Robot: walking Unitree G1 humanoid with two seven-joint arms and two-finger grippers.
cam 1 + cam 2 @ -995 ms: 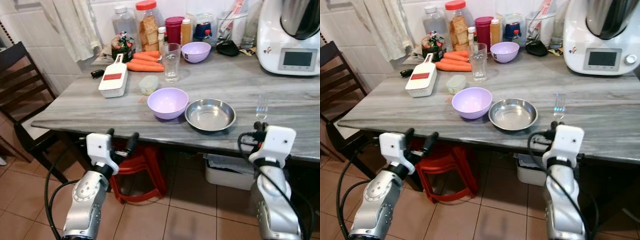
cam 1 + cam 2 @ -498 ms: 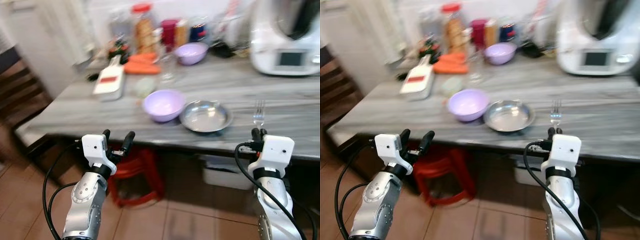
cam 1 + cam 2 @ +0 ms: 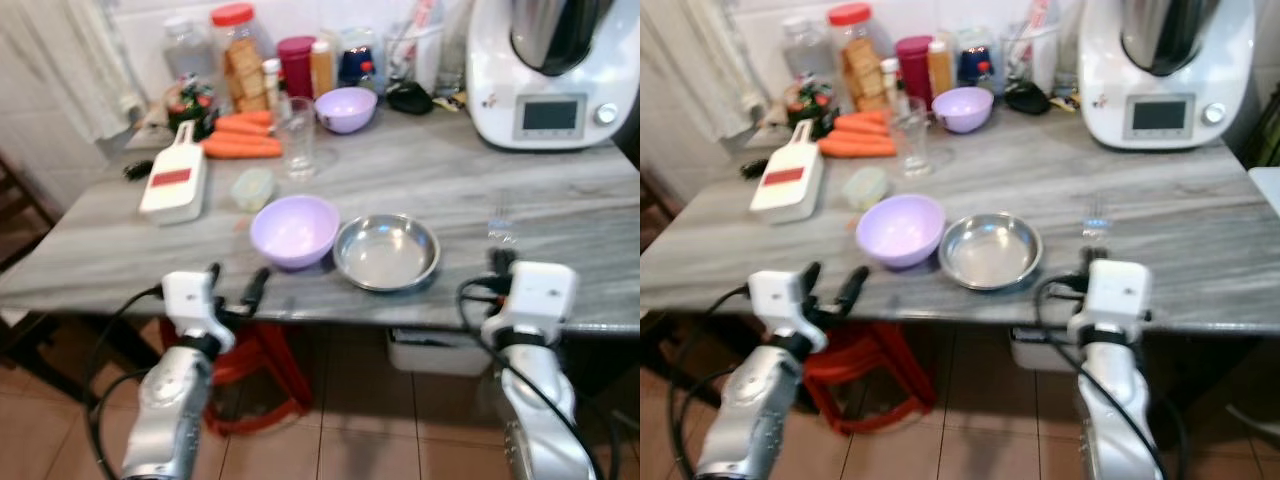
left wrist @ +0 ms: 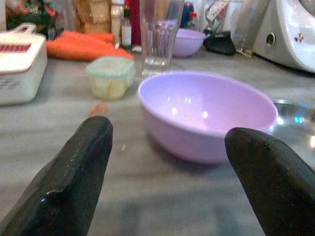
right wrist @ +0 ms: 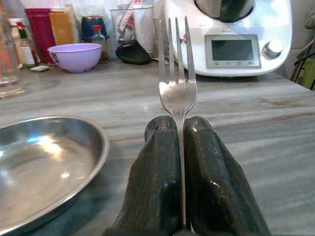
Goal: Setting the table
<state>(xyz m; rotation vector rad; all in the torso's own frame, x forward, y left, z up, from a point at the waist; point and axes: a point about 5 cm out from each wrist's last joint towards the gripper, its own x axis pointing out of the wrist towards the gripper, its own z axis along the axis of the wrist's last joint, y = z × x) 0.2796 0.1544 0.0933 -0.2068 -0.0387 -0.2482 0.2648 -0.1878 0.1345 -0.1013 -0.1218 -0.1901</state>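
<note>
My right gripper (image 5: 178, 128) is shut on a metal fork (image 5: 176, 83) whose tines point up and forward; it hovers at the table's near edge, right of the steel plate (image 3: 386, 251). The fork (image 3: 499, 228) shows faintly above that wrist. A lilac bowl (image 3: 294, 230) sits just left of the plate. My left gripper (image 3: 233, 285) is open above the table's front edge, facing the lilac bowl (image 4: 206, 113) with nothing between its fingers (image 4: 69, 182). A drinking glass (image 3: 297, 137) stands behind the bowl.
A white grater (image 3: 174, 186), carrots (image 3: 240, 148), a small lidded tub (image 3: 252, 187), jars, a second lilac bowl (image 3: 346, 108) and a white kitchen machine (image 3: 548, 70) crowd the back of the grey table (image 3: 560, 200). A red stool (image 3: 262, 372) stands underneath.
The camera has swung right and steadied, so the whole scene shifted left. Both grippers have moved but are still at the table's front edge; the fork stays held.
</note>
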